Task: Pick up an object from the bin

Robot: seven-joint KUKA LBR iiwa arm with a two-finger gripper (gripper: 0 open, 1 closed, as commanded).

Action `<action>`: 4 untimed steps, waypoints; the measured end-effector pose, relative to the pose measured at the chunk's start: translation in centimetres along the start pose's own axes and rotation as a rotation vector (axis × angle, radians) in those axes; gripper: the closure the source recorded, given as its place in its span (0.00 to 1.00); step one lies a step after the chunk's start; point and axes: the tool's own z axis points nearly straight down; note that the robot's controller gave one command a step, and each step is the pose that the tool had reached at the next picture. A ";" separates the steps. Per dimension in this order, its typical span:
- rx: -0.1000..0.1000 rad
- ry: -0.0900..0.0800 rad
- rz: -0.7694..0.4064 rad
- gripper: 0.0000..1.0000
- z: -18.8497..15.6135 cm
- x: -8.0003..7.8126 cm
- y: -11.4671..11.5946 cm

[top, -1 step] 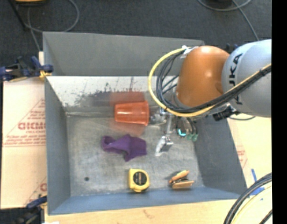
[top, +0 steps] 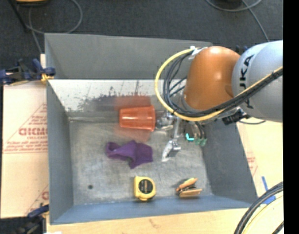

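My gripper (top: 171, 150) hangs over the middle right of the bin floor, its metal fingers pointing down with nothing visible between them. Just left of it lies a crumpled purple cloth (top: 130, 152). An orange plastic cup (top: 137, 118) lies on its side against the back wall, up and left of the gripper. Near the front wall sit a yellow tape measure (top: 144, 187) and an orange and brown clip-like thing (top: 189, 188), both below the gripper and apart from it.
The arm with its orange wrist cover and looped cables fills the bin's right back corner. The strip of bin floor along the left wall is bare grey metal with dark specks.
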 end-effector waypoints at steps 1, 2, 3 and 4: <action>-0.001 0.002 -0.207 1.00 8.9 2.1 4.6; -0.002 -0.019 -0.205 0.00 8.6 1.6 4.6; -0.002 -0.017 -0.204 0.00 8.6 1.7 4.6; -0.001 -0.001 -0.138 0.00 9.7 -0.3 5.3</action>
